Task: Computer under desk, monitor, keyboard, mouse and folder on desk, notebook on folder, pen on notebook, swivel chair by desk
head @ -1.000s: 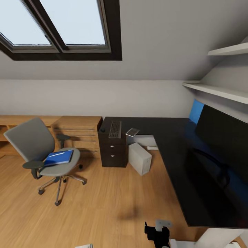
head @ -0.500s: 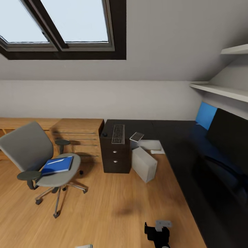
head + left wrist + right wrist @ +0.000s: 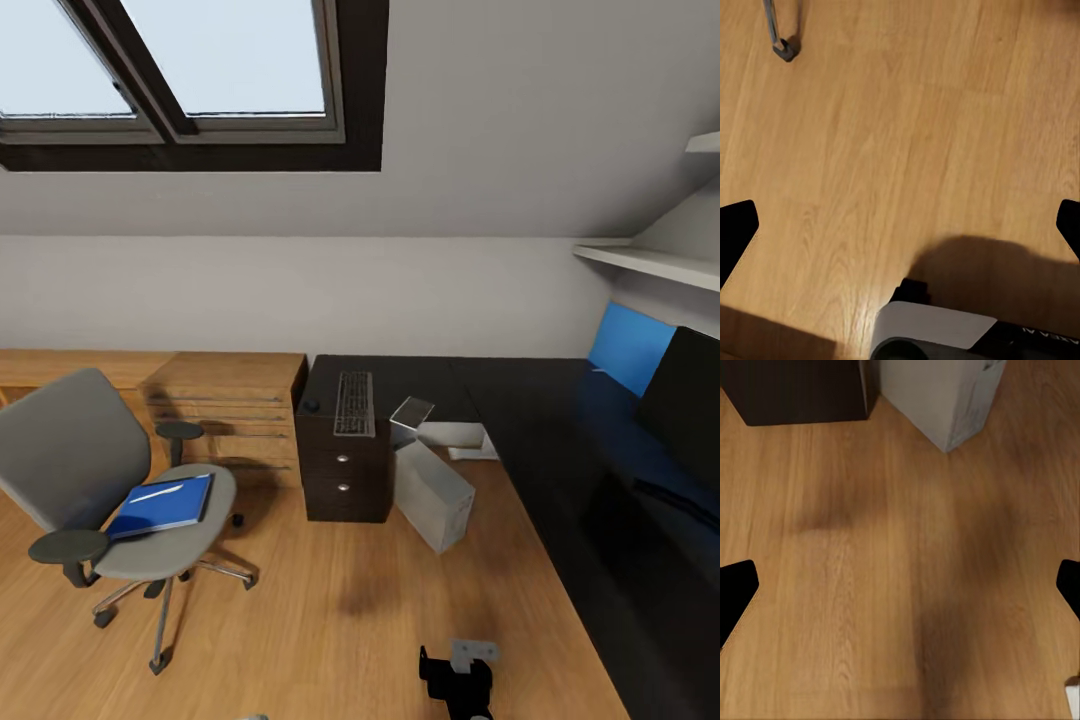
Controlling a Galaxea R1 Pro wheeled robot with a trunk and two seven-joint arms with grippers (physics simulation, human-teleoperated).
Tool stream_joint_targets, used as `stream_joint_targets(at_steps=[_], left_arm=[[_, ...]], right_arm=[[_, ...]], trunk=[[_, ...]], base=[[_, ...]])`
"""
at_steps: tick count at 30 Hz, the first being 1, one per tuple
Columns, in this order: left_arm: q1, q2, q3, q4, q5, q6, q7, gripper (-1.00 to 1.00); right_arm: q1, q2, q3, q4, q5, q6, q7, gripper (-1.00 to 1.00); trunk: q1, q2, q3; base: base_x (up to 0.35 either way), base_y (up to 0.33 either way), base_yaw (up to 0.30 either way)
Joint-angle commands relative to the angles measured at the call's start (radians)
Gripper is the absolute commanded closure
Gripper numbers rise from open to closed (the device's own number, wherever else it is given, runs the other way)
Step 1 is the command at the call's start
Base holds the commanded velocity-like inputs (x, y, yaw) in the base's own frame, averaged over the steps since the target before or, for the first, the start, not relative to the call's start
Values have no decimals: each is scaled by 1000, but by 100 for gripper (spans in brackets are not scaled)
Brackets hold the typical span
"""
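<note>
Several of your task items sit in the head view: the blue folder [image 3: 162,505] lies on the seat of the swivel chair [image 3: 100,490] out on the wood floor [image 3: 330,640], well apart from the black table [image 3: 560,450]; the keyboard [image 3: 354,403] and the mouse [image 3: 311,406] rest on the table's far end above a dark drawer cabinet [image 3: 343,478], a pale notebook [image 3: 411,411] lies near them, and the computer [image 3: 433,494] stands tilted at the table's edge, seemingly only partly under it. The monitor [image 3: 690,405] is on the table at the far right. From your left wrist camera you see bare floor and one chair caster [image 3: 786,49], with the left gripper [image 3: 900,225] showing its fingers [image 3: 736,229] spread wide, holding nothing. Your right wrist camera shows the cabinet and computer corners, and the right gripper [image 3: 900,589] fingers [image 3: 736,585] likewise apart. You look to be on approach; next, drive toward the chair and line up for the folder.
</note>
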Motion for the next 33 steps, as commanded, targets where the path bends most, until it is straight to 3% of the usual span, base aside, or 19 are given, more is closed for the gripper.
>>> stream_joint_targets(at_steps=[1, 11, 14, 18, 22, 24, 25, 28, 30, 32, 33], left_arm=[[-1, 1, -9, 0, 10, -3, 7, -100], [-1, -1, -10, 1, 10, -3, 6, -100], [-1, -14, -13, -36, 10, 0, -23, -100], [-1, -27, -11, -189, 10, 35, -28, -100], [-2, -25, 5, -367, 9, 185, -23, -100], [-1, -25, 44, -472, 8, 274, -22, -100], [-1, -26, 80, -541, 8, 328, -22, -100], [-2, -26, 161, -694, 8, 448, -23, -100], [-2, -26, 186, -754, 8, 496, -23, -100], [-1, -26, 220, -890, 8, 592, -23, -100], [-1, -25, 224, -907, 8, 603, -23, -100]], right_arm=[[-1, 0, 9, 2, -7, -4, -3, -100], [-1, 0, 9, 2, -7, -5, -3, -100], [-1, 1, 15, -49, -8, -38, -4, -100], [-1, 1, 14, -172, -13, -44, -8, -100], [-2, 1, 10, -294, -19, -29, -9, -100], [-2, 1, 8, -352, -23, 0, -9, -100], [-2, 1, 7, -391, -32, 31, -8, -100], [-2, 1, 6, -498, -96, 126, -6, -100], [-2, 0, 6, -543, -138, 165, -4, -100], [-2, -4, 5, -638, -270, 253, 12, -100], [-2, -4, 4, -651, -297, 268, 20, -100]], trunk=[[1, -1, -2], [1, -1, -2], [1, -1, -2], [1, -1, -2], [1, -1, -2], [1, -1, -2], [1, -1, -2], [1, -1, -2], [1, -1, -2], [1, -1, -2], [1, -1, -2]], base=[[329, 75, 0], [330, 22, 0], [330, 19, 0], [330, 6, 0], [330, 1, 0], [330, 0, 0], [330, 0, 0], [330, 0, 0], [330, 0, 0], [272, 0, 0], [196, 0, 0]])
